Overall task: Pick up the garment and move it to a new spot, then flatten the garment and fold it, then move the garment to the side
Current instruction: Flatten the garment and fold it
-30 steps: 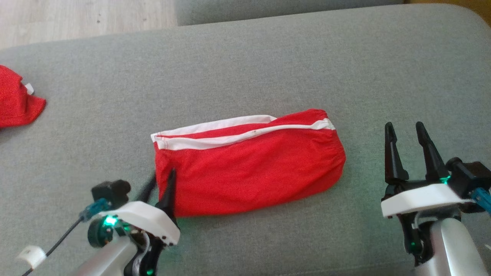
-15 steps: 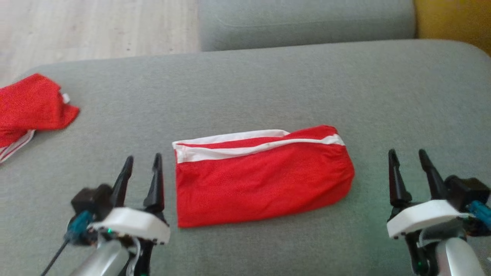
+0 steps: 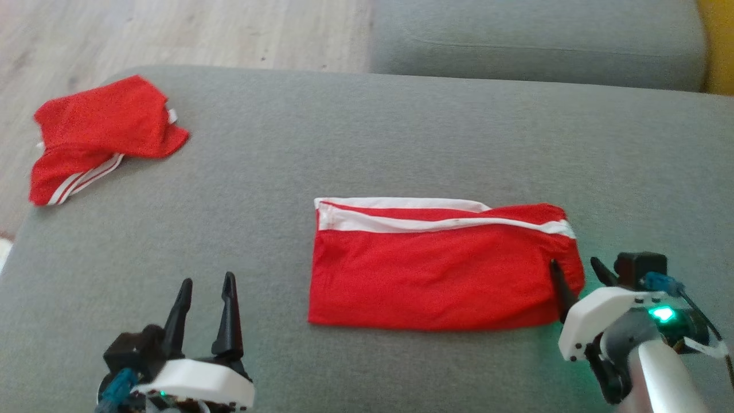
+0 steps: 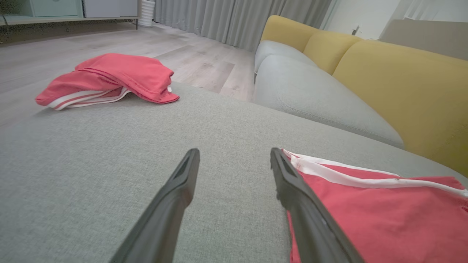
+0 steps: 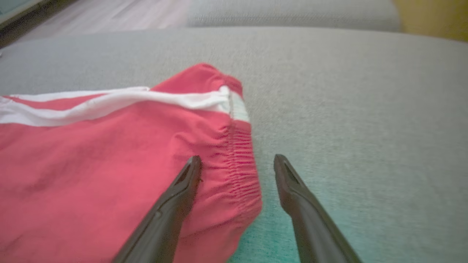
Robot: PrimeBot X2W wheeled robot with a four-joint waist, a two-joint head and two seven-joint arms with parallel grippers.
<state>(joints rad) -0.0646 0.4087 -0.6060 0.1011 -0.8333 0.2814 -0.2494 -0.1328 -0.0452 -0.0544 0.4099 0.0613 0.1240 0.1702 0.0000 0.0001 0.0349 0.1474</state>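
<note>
Grey sofa cushion point(image 3: 401, 132) bears the garment point(image 3: 436, 269) lying crosswise; right end effector point(image 3: 573, 263), spread wide and empty, straddles its right end.

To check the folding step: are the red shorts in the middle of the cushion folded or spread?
Folded: the red shorts lie as one flat rectangle, two white-trimmed layers stacked along the far edge.
</note>
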